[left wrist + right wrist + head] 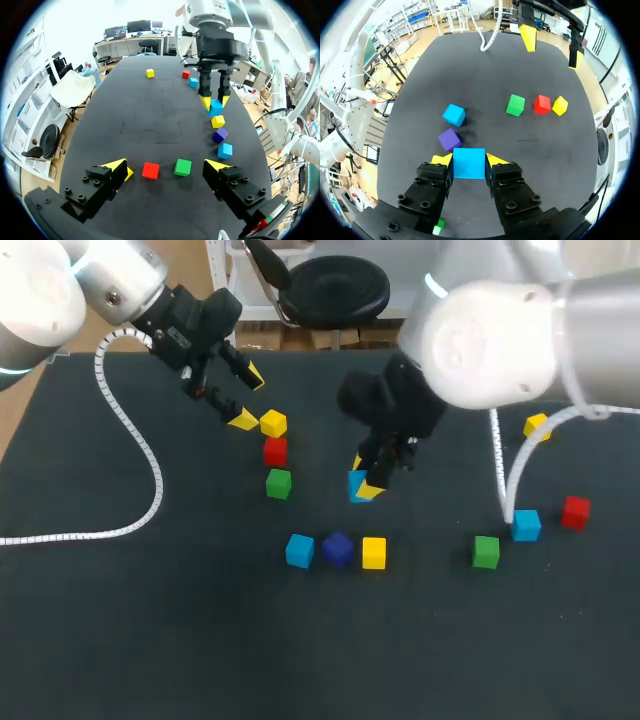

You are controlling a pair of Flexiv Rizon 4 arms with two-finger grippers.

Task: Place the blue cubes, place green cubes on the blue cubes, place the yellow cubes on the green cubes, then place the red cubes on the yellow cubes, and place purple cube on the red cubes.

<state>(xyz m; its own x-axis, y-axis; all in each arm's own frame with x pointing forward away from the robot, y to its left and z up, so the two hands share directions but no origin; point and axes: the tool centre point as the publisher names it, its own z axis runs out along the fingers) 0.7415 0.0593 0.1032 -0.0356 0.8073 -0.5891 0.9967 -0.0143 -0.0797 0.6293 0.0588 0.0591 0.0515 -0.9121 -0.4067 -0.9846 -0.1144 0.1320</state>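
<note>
Though half-hidden overhead — blue cube (pixel 469 167), wrist-side, plain within right gripper (pixel 469 160).

- No word, number or sign can be read anywhere on the counter (pixel 120 640).
- The blue cube (pixel 469 169) gripped by the right end effector (pixel 469 161) shows plain faces, as do the other cubes.
- The left end effector (pixel 167 166) has a small red and green patch on its housing, too small to read.
</note>
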